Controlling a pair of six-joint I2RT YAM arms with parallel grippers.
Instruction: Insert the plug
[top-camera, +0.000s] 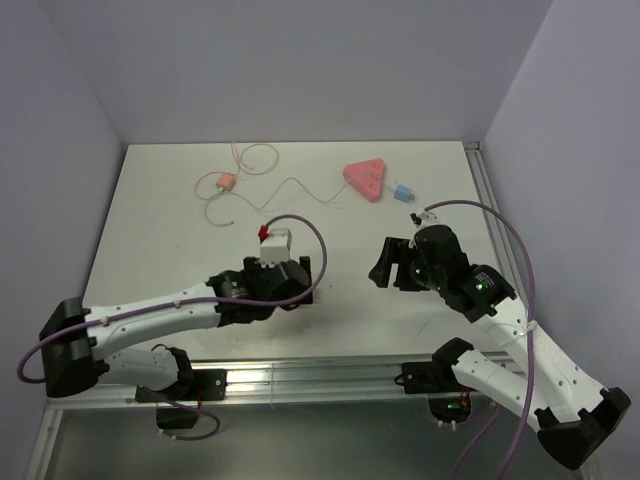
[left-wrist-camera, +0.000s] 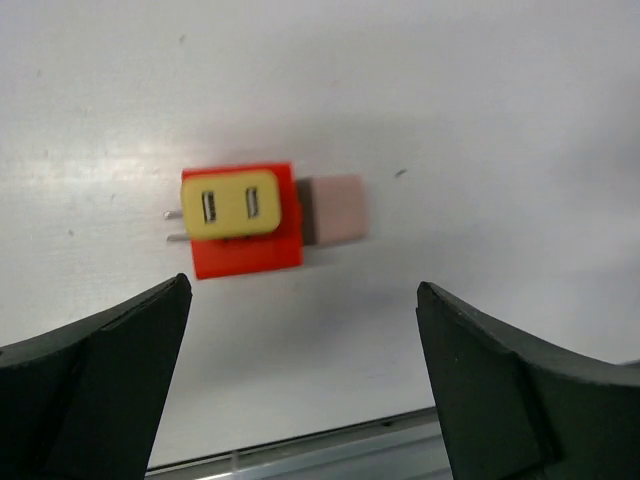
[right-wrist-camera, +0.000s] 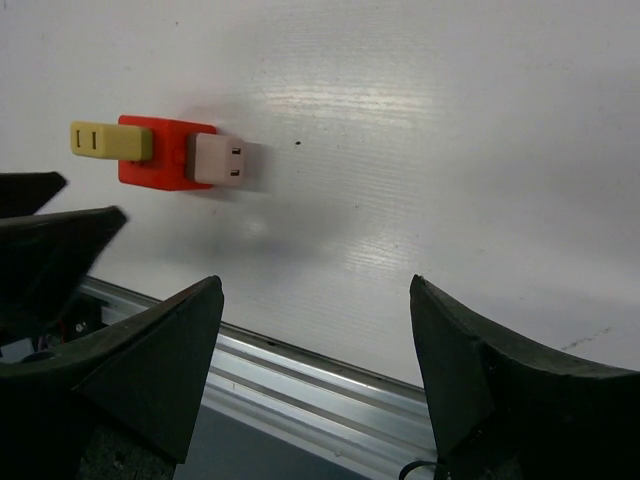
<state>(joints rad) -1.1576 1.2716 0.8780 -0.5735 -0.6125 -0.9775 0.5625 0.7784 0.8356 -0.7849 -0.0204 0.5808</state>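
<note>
The tiny light-blue plug (top-camera: 404, 192) lies on the white table just right of the pink triangular socket strip (top-camera: 363, 180), at the far right. It is out of view in both wrist views. My left gripper (top-camera: 300, 273) is open and empty near the table's middle front, well away from the plug. In the left wrist view (left-wrist-camera: 303, 283) its jaws stand wide apart with the red block just ahead of them. My right gripper (top-camera: 385, 262) is open and empty, in front of the plug and apart from it. Its jaws (right-wrist-camera: 315, 280) are also wide apart.
A red block (left-wrist-camera: 245, 250) with a yellow socket piece and a pale pink piece lies by the left gripper; it also shows in the right wrist view (right-wrist-camera: 160, 160). An orange block (top-camera: 227, 183) with a thin cable lies far left. A metal rail (right-wrist-camera: 300, 380) edges the table's front.
</note>
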